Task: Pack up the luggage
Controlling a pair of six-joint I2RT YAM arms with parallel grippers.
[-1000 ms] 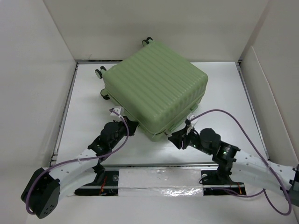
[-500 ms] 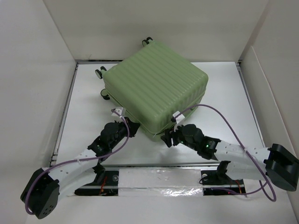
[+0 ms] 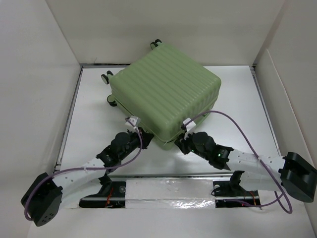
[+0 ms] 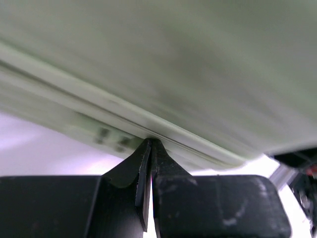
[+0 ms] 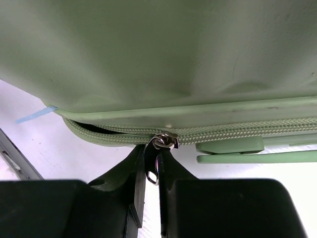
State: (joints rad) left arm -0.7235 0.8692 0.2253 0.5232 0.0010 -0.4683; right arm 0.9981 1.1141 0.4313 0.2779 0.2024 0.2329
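luggage (image 3: 166,89): right fingers (image 5: 124,173) pinch its zipper pull (image 5: 163,142), left fingers (image 4: 130,173) closed, touching its seam (image 4: 109,106).

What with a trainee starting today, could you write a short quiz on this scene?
1. True or false: the luggage lies with its lid wide open.
2. What does the right end effector pinch? A: wheel; B: zipper pull; C: handle.
3. Fill in: the left end effector, tip at the luggage's edge, is ___ (open/shut).
Key: 1 false; 2 B; 3 shut.
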